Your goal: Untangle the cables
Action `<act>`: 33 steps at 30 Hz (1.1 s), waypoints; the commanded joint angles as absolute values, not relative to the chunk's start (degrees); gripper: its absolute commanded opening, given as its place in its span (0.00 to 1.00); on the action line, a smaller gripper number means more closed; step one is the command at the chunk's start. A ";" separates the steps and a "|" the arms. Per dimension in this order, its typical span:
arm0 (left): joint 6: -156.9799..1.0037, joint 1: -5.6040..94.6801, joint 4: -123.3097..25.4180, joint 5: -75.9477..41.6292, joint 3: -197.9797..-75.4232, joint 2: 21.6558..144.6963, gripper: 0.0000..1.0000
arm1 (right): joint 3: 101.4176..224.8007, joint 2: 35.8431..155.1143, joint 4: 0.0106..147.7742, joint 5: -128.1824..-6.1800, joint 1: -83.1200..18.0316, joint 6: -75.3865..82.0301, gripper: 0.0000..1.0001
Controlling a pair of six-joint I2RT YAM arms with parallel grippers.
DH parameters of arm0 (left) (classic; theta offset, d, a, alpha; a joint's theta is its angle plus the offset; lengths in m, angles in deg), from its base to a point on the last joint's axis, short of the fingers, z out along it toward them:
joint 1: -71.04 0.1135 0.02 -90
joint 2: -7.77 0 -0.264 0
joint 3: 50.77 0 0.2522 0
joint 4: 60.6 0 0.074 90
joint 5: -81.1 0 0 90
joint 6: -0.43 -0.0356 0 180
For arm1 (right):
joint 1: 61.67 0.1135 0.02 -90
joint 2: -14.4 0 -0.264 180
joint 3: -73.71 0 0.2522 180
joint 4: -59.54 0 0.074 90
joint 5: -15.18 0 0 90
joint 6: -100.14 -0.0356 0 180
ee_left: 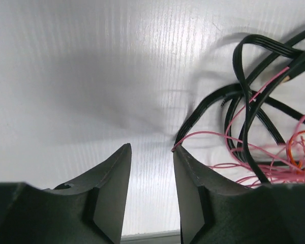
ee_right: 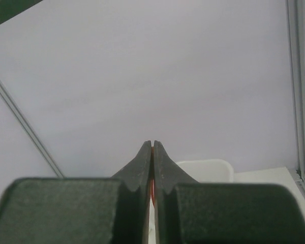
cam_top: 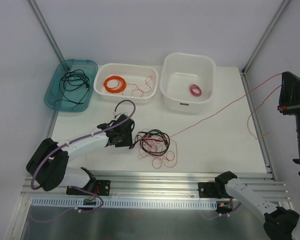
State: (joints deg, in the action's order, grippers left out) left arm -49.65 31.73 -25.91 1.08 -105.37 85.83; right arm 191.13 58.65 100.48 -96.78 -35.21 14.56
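Observation:
The cables (cam_top: 155, 144) lie in a loose tangle of black, orange-red and pink wires at the middle of the table. My left gripper (cam_top: 128, 136) sits low at the tangle's left edge. In the left wrist view the left gripper (ee_left: 151, 148) is open with only bare table between its fingers. A pink wire (ee_left: 213, 134) touches the tip of the right finger, and black loops (ee_left: 246, 96) lie just beyond. My right gripper (cam_top: 285, 80) is raised at the far right. The right gripper (ee_right: 152, 145) is shut on an orange-red wire (cam_top: 215, 114) that stretches taut from the tangle.
At the back stand a teal tray (cam_top: 54, 97) holding a black cable, a white basket (cam_top: 140, 67) with a neat orange coil, and a white tub (cam_top: 187, 56) with a small pink coil. An aluminium rail (cam_top: 155, 180) runs along the near edge.

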 commanded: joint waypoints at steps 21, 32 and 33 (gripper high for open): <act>-80.95 20.68 -44.54 -18.99 -118.76 74.99 0.95 | 172.82 63.18 103.36 -70.26 -35.22 -1.20 0.01; -80.69 13.74 -61.58 -24.36 -123.16 84.85 0.95 | 167.02 63.18 103.53 -67.35 -35.22 -4.36 0.01; -80.78 13.21 -63.00 -24.98 -123.07 84.94 0.95 | 166.32 63.00 103.53 -67.18 -35.22 -4.37 0.01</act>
